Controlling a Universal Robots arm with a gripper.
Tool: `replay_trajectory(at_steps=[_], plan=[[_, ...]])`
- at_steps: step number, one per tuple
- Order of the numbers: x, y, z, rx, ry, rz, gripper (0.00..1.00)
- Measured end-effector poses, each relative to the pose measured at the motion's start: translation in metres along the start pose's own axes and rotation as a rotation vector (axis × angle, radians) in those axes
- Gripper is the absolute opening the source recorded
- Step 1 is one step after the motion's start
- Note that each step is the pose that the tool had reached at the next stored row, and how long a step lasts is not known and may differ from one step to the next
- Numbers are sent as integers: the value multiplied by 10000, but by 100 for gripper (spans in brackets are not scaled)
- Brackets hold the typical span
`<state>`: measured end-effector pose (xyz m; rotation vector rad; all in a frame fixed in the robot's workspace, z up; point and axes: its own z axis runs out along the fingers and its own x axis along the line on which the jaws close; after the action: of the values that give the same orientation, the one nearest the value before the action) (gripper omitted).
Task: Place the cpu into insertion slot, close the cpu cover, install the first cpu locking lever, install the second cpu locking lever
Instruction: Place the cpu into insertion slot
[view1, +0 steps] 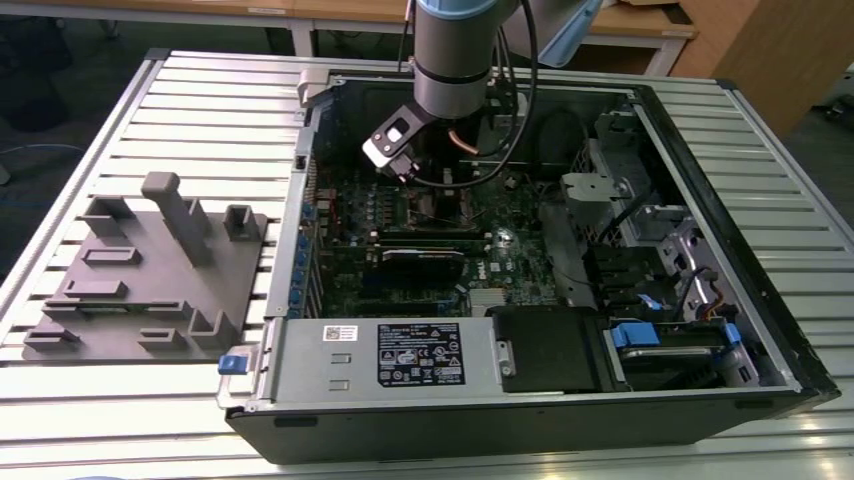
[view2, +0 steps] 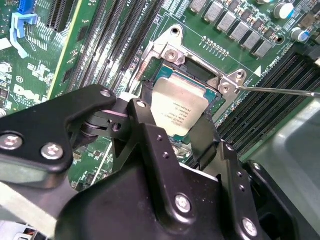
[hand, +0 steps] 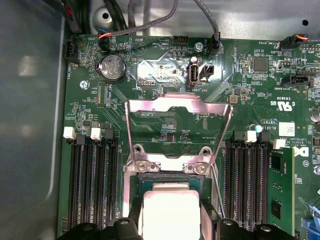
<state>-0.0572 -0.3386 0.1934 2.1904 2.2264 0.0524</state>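
One step in hand: chip at the socket, cover not yet shut, levers not yet set.

Exterior view: computer case (view1: 507, 425) lies open on a slatted table (view1: 200, 100), and the arm (view1: 461, 60) reaches down to the green board (view1: 527, 265). First wrist view: the cover (hand: 180, 104) stands up off the socket (hand: 150, 178), hinged at the end nearest the chip. Both wrist views: the gripper (view2: 177, 132) is narrowed onto the chip (view2: 175, 105), a finger against each of two opposite edges, with the chip over the socket's middle. Fully seated or not, cannot tell. Judgement: seating calls for the chip level and square in the frame. The second wrist view adds a thin lever rod (view2: 280, 91) reaching out from the socket's corner.
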Motion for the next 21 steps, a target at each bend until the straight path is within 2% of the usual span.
replay_trajectory(at_steps=[5, 9, 21], plan=[[0, 0, -14, -1, 0, 14, 54], [0, 0, -13, -2, -13, 333, 54], [2, 6, -12, -3, -14, 344, 54]])
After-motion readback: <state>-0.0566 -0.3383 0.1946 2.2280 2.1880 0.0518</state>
